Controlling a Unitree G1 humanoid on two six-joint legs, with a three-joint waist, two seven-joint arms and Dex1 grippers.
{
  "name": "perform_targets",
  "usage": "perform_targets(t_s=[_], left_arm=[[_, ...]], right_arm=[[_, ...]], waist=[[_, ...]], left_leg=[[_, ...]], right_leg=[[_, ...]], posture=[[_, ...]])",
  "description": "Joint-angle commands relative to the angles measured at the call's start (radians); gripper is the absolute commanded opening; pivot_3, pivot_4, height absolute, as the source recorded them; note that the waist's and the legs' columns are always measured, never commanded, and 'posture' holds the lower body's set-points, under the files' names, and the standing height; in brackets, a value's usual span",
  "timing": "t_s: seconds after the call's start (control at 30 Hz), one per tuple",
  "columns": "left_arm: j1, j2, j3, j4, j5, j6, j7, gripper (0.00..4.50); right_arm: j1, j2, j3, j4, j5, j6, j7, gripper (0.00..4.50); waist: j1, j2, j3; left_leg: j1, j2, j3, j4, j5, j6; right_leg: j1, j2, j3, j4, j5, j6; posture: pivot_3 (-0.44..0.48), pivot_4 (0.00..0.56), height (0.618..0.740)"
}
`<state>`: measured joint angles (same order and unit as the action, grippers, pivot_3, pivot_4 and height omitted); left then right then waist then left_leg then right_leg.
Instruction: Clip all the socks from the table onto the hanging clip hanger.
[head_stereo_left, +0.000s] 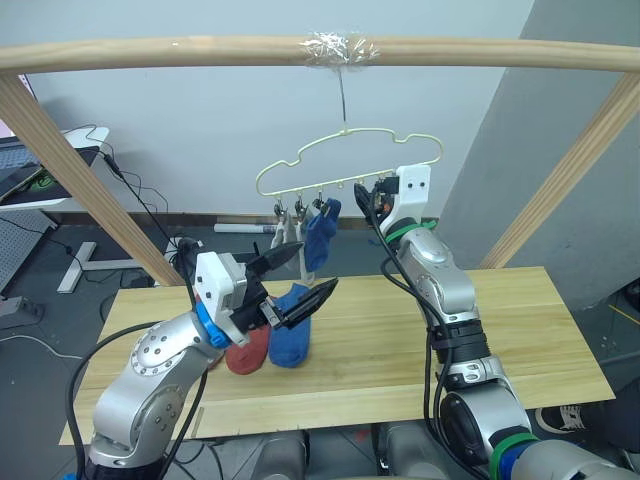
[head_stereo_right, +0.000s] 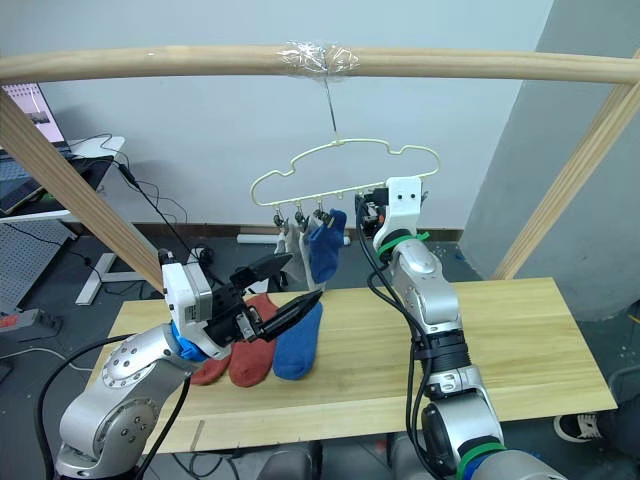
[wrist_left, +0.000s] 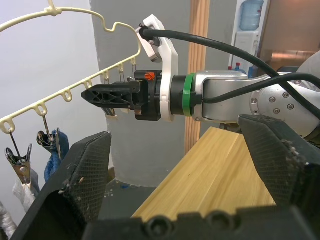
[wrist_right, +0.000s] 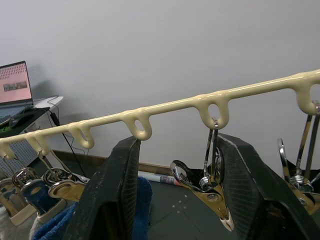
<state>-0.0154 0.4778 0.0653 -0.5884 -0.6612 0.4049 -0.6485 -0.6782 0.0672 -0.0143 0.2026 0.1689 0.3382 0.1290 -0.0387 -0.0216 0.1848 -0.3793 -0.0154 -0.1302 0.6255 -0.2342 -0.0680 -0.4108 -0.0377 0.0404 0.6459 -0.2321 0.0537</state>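
Observation:
The pale-yellow clip hanger (head_stereo_left: 350, 165) hangs by its hook from the pole. A blue sock (head_stereo_left: 322, 235) and light grey socks (head_stereo_left: 285, 232) are clipped to its left end. On the table (head_stereo_left: 480, 330) lie a blue sock (head_stereo_right: 298, 340) and two rust-red socks (head_stereo_right: 255, 350), side by side. My left gripper (head_stereo_left: 317, 267) is open and empty, held above those socks. My right gripper (head_stereo_left: 372, 195) is raised to the hanger's row of clips, open, with one metal clip (wrist_right: 205, 187) hanging between its fingers (wrist_right: 117, 195).
A wooden pole frame (head_stereo_left: 450, 50) spans overhead, with slanted posts at the left (head_stereo_left: 90, 190) and right (head_stereo_left: 570, 170). A desk with a laptop (head_stereo_left: 40, 170) stands at the back left. The table's right half is bare wood.

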Motion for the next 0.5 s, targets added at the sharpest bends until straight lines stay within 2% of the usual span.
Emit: perform_targets(t_s=[0.03,0.07,0.13,0.27,0.33,0.4,0.5], left_arm=[[-0.013,-0.003,-0.005,-0.031,-0.012,-0.009,-0.005,4.5],[-0.013,-0.003,-0.005,-0.03,-0.012,-0.009,-0.006,4.5],[-0.011,-0.004,-0.006,-0.032,-0.012,-0.009,-0.006,4.5],[-0.011,-0.006,-0.008,-0.03,-0.012,-0.01,-0.006,4.5],[-0.011,-0.007,-0.007,-0.029,-0.012,-0.009,-0.005,4.5],[-0.012,-0.007,-0.006,-0.027,-0.012,-0.009,-0.004,4.5],[-0.015,-0.009,-0.004,-0.022,-0.012,-0.005,0.001,4.5]], right_arm=[[-0.016,0.004,0.004,-0.021,0.009,-0.007,0.008,2.39],[-0.016,0.004,0.004,-0.021,0.009,-0.006,0.008,2.39],[-0.014,0.002,0.006,-0.023,0.009,-0.003,0.01,2.01],[-0.011,-0.004,0.01,-0.019,0.007,0.003,0.016,0.79],[-0.007,-0.007,0.012,-0.021,0.006,0.008,0.018,0.33],[-0.002,-0.011,0.012,-0.024,0.006,0.012,0.02,0.03],[0.003,-0.022,0.007,-0.029,0.006,0.017,0.024,0.03]], waist=[[0.0,0.0,0.0],[0.0,0.0,0.0],[0.0,0.0,0.0],[0.0,0.0,0.0],[0.0,0.0,0.0],[0.0,0.0,0.0],[0.0,0.0,0.0]], left_leg=[[0.0,0.0,0.0,0.0,0.0,0.0],[0.0,0.0,0.0,0.0,0.0,0.0],[0.0,0.0,0.0,0.0,0.0,0.0],[0.0,0.0,0.0,0.0,0.0,0.0],[0.0,0.0,0.0,0.0,0.0,0.0],[0.0,0.0,0.0,0.0,0.0,0.0],[0.0,0.0,0.0,0.0,0.0,0.0]], right_leg=[[0.0,0.0,0.0,0.0,0.0,0.0],[0.0,0.0,0.0,0.0,0.0,0.0],[0.0,0.0,0.0,0.0,0.0,0.0],[0.0,0.0,0.0,0.0,0.0,0.0],[0.0,0.0,0.0,0.0,0.0,0.0],[0.0,0.0,0.0,0.0,0.0,0.0],[0.0,0.0,0.0,0.0,0.0,0.0]], posture=[[0.036,0.143,0.74],[0.036,0.143,0.74],[0.034,0.138,0.74],[0.034,0.134,0.74],[0.034,0.134,0.74],[0.034,0.134,0.74],[0.034,0.134,0.74]])
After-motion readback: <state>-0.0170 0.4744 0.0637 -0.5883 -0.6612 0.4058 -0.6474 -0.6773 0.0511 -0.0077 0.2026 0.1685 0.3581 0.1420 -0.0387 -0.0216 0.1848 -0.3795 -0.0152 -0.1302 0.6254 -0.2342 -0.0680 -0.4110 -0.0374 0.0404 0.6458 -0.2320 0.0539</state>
